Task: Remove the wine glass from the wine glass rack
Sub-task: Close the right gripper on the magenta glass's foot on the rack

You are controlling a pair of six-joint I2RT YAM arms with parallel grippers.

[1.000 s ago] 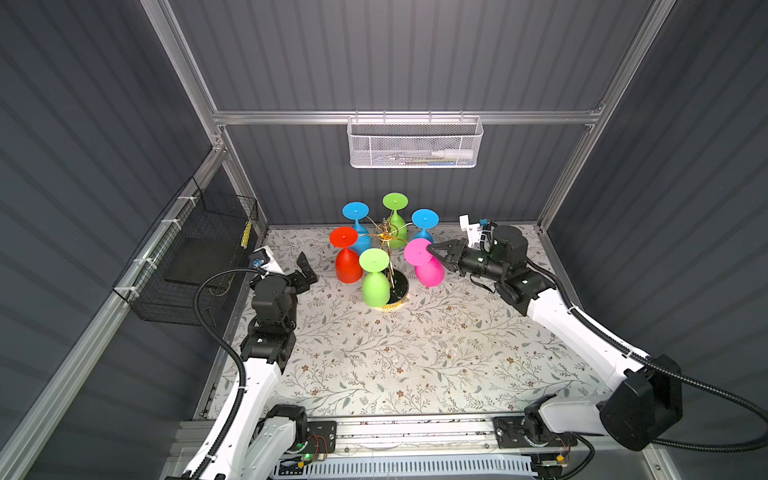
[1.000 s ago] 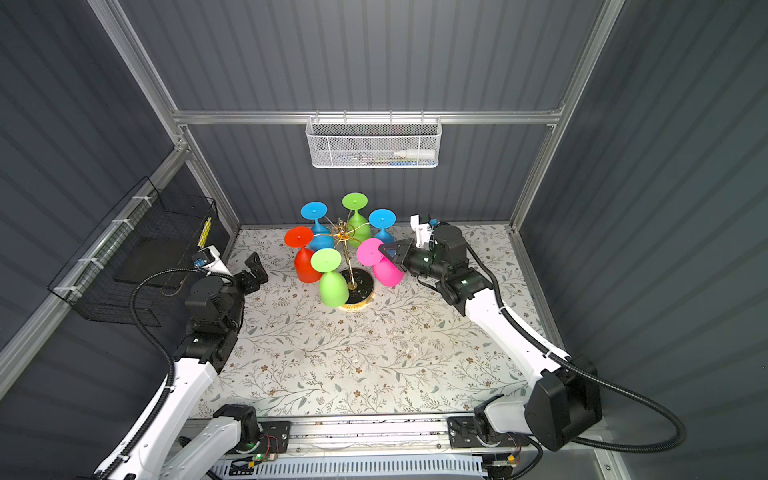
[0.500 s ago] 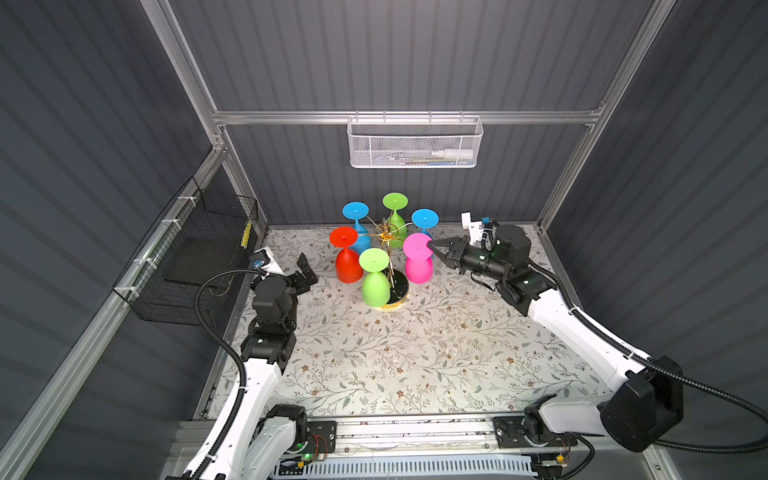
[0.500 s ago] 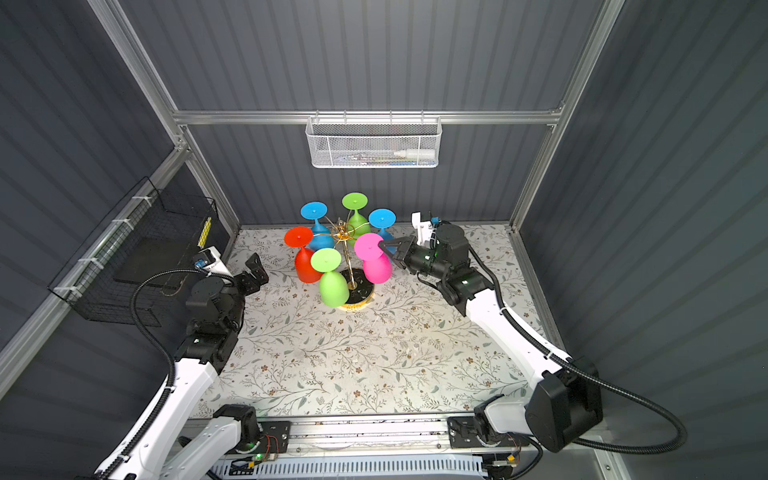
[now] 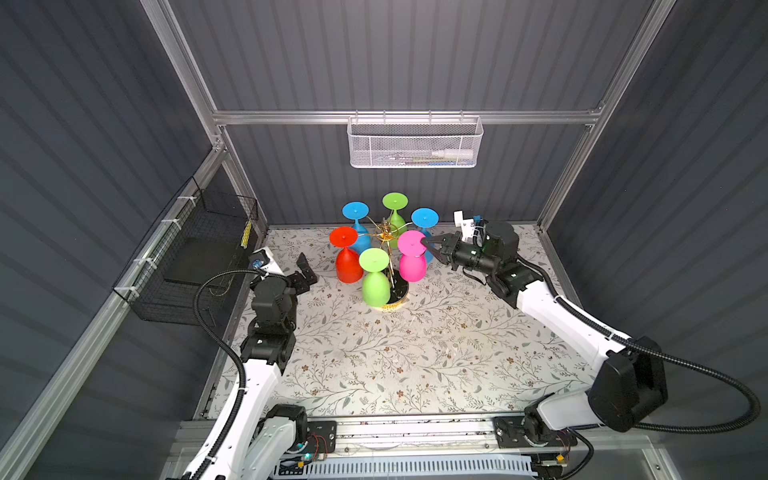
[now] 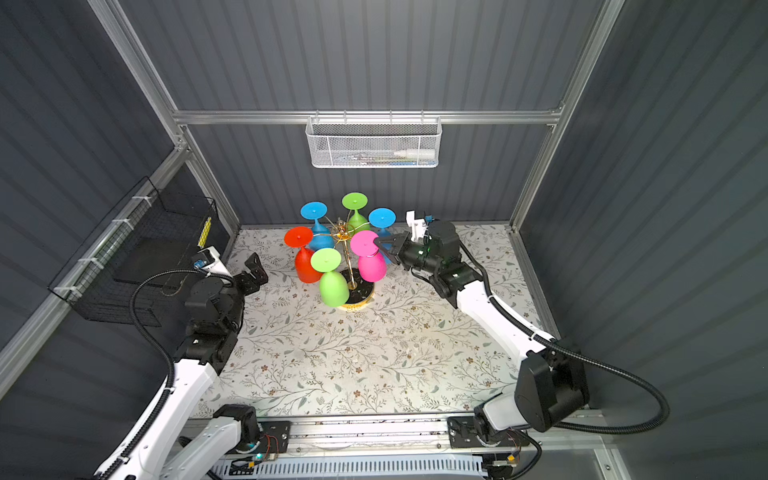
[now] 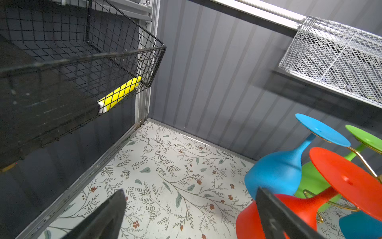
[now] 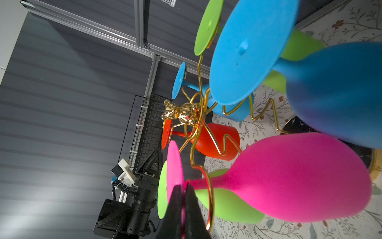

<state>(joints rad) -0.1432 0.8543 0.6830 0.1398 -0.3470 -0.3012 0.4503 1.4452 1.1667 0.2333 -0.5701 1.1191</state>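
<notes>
You see the floral mat (image 5: 415,353) (image 6: 374,353) lit bright and even from overhead in both top views, walls dim, shadows soft; in the right wrist view the near blue wine glass (image 8: 341,93) blurs and the wine glass rack (image 8: 179,113) glints.

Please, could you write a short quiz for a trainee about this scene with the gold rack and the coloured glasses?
1. How many matte coloured wine glasses hang upside down on the thin gold wire rack?
2. True or false: the left gripper is open and holds nothing.
3. The right gripper is shut on the foot of which glass? A the red glass, B the pink glass, C the green glass.
Key: 1 six; 2 true; 3 B.
</notes>
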